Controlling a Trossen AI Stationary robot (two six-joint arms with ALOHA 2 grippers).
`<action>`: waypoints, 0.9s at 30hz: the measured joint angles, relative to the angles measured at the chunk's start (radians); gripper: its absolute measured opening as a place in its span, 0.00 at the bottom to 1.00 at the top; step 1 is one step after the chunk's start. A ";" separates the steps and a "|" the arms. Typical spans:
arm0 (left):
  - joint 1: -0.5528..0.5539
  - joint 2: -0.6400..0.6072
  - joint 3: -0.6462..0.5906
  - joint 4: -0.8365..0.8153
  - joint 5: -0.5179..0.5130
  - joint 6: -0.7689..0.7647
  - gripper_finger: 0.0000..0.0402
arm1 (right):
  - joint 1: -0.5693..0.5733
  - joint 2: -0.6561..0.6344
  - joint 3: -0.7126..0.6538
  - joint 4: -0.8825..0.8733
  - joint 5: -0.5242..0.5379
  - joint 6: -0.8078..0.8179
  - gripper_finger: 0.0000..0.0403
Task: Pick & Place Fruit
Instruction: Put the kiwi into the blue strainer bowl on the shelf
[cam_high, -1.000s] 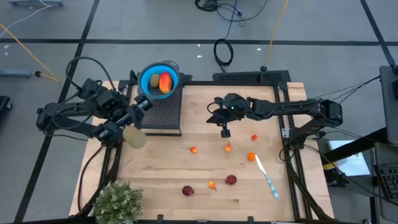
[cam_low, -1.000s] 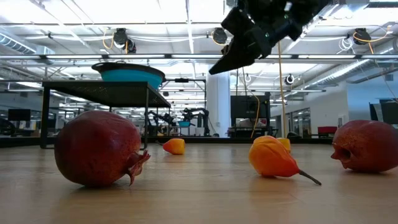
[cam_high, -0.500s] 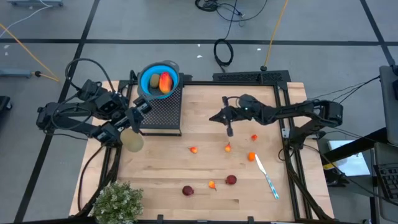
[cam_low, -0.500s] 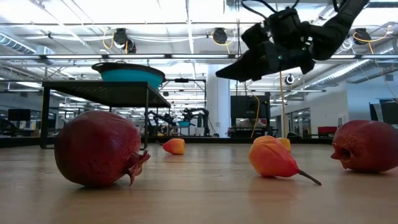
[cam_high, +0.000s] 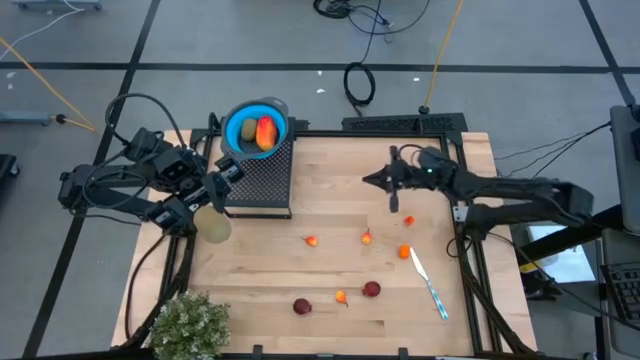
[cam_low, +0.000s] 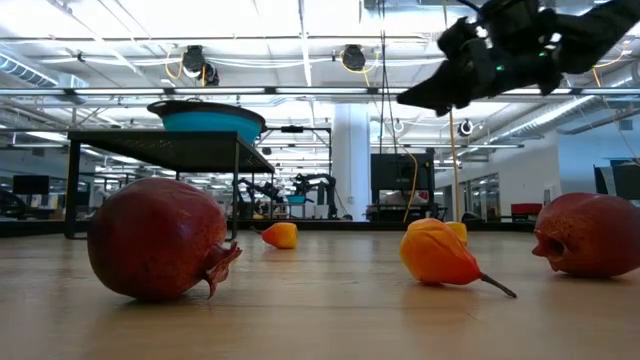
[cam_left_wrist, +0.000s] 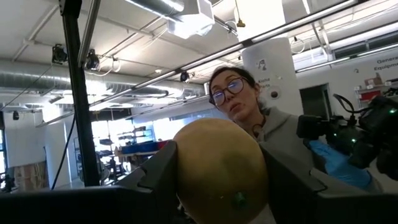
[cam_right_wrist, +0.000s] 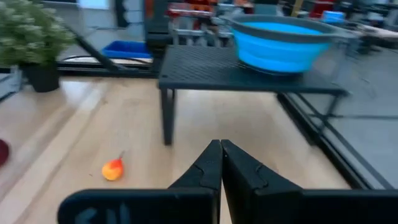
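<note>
Wooden table (cam_high: 250, 290) in an open lab; one person (cam_left_wrist: 249, 112) showed behind it in the left wrist view. One blue bowl (cam_high: 240, 128) sat on one black mesh stand (cam_high: 262, 185) at the table's far left, with two fruits inside: a red-orange oblong (cam_high: 266, 132) and an olive-brown oval (cam_high: 248, 132). On the table: two dark red balls (cam_high: 302, 306) (cam_high: 372, 289) near the front, five small orange bits (cam_high: 311, 240) (cam_high: 366, 237) (cam_high: 409, 221) (cam_high: 404, 252) (cam_high: 341, 297). One white-blue utensil (cam_high: 428, 283) lay right of them, one green plant (cam_high: 188, 325) at the front left corner. Left gripper (cam_high: 208, 208) clamped one pale yellow round fruit (cam_left_wrist: 217, 165) beside the stand. Right gripper (cam_high: 392, 200) hovered above the table's far right, fingers (cam_right_wrist: 219, 163) pressed together, empty.
</note>
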 joint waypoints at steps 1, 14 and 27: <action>0.000 0.000 0.000 0.000 0.000 0.000 0.47 | -0.005 -0.038 -0.012 -0.028 0.014 0.002 0.00; 0.000 0.000 0.000 0.002 -0.008 0.023 0.47 | -0.035 -0.365 -0.160 -0.113 0.048 0.048 0.00; 0.068 0.000 0.001 -0.474 -0.439 0.051 0.47 | -0.035 -0.386 -0.169 -0.113 0.066 0.048 0.00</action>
